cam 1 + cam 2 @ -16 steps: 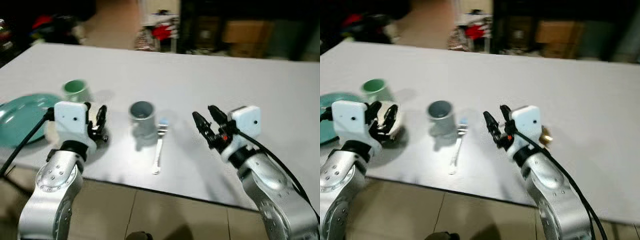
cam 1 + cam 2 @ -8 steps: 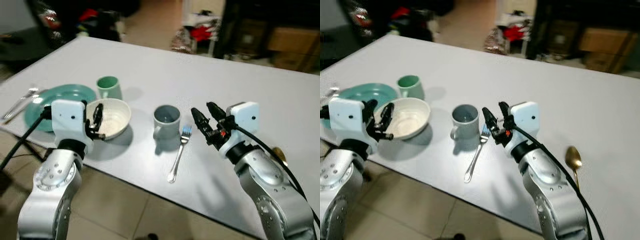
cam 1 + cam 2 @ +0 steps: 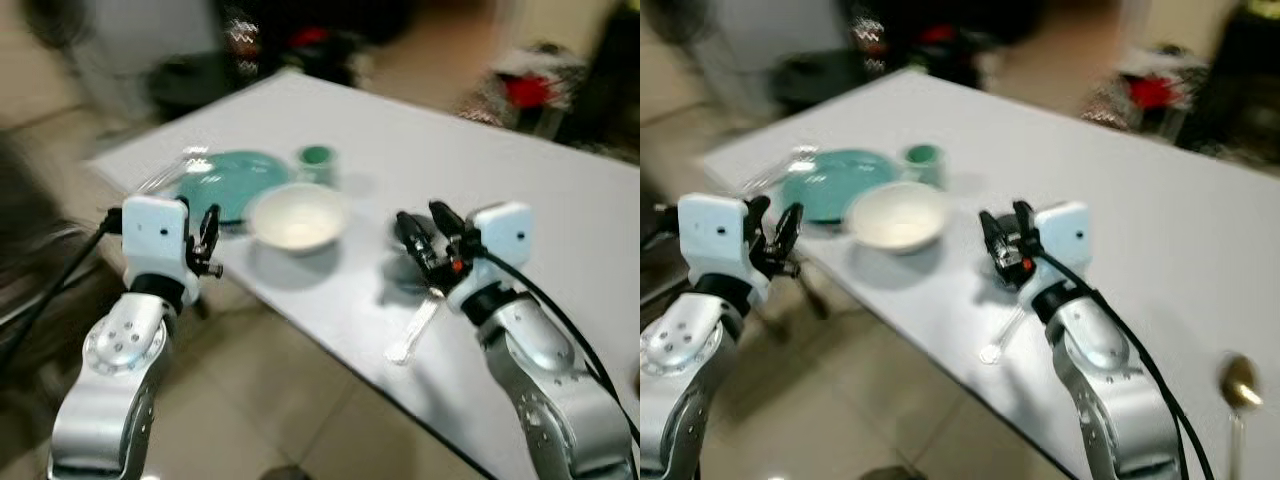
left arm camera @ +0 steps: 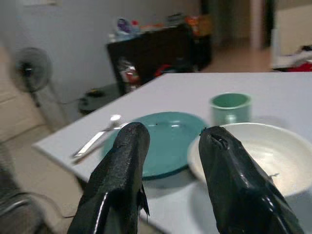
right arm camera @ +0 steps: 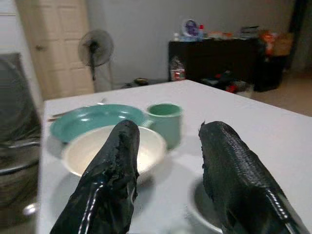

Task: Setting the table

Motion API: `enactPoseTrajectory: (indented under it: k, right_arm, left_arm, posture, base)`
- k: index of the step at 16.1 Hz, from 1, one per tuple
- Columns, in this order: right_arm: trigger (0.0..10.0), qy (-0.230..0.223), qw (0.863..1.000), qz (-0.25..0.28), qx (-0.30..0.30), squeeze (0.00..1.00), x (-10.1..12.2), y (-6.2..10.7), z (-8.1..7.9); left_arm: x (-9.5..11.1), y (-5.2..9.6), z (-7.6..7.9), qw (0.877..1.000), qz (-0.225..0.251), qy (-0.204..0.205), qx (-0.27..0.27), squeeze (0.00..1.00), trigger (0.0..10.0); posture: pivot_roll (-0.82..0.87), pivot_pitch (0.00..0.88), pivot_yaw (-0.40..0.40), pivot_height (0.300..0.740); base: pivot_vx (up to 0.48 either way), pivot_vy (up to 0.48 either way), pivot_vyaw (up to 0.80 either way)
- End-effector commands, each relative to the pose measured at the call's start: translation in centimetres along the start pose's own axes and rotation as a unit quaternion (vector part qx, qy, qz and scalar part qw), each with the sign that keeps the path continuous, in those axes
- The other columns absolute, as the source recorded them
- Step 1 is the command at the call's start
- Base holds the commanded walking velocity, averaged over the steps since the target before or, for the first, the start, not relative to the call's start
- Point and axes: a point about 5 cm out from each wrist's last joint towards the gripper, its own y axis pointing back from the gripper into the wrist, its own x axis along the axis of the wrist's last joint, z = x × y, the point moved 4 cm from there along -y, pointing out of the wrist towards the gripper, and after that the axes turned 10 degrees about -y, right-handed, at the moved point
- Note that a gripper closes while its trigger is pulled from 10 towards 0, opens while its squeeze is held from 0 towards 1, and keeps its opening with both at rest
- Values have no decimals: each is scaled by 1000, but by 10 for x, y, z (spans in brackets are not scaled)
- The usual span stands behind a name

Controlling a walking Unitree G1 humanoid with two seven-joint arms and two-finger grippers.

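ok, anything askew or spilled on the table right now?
Nothing spilled or damaged. The teal round plate, white ceramic bowl and green cup stand upright in a tight cluster at the table corner. The silver fork lies angled toward the table edge. The head views are motion-blurred.

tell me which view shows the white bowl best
The left wrist view: the white bowl sits close and sharp, its inside visible, beside the teal plate. The right wrist view shows it partly behind a finger; both eye views show it whole but small and blurred.
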Motion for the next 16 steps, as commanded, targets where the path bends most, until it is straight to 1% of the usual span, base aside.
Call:
enactPoseTrajectory:
  k: [1,3,6,7,10,11,13,16]
  right_arm:
    - [10000,-7,1000,-8,5,0,-3,-2,-4]
    - [10000,-10,1000,-14,0,0,-7,-2,-3]
    - [10000,-28,999,-20,-35,0,-11,-4,8]
    - [10000,-24,998,-24,-54,0,-13,-3,13]
    - [10000,3,996,-27,-80,0,-14,-4,19]
    - [10000,5,996,-21,-82,0,-13,-5,20]
    - [10000,-2,997,-27,-70,0,-14,-6,18]
    - [10000,-10,999,-35,-41,0,-15,-7,11]
  left_arm:
    - [0,-1,-2,1000,-3,-2,0,0,10000]
    - [-2,-1,-3,1000,-6,-3,5,0,10000]
    - [-1,-2,-3,1000,-3,-7,2,0,10000]
    - [-2,-1,-3,1000,-6,-9,3,0,10000]
    - [-3,-1,-3,1000,-6,-9,0,0,10000]
    - [-3,-2,-3,1000,-6,-9,-1,0,10000]
    - [-3,-2,-2,1000,-6,-9,-1,0,10000]
    - [-3,-2,-2,1000,-7,-9,-1,0,10000]
  posture:
    - [1,0,51,740]
    - [4,0,46,740]
    - [7,0,47,740]
    - [7,0,48,740]
    - [4,0,53,740]
    - [4,0,53,740]
    - [6,0,51,740]
    - [9,0,48,740]
  base:
    - [0,349,800]
    - [0,379,0]
    - [0,380,0]
    - [0,382,0]
    - [0,380,0]
    - [0,379,0]
    - [0,381,0]
    - [0,380,0]
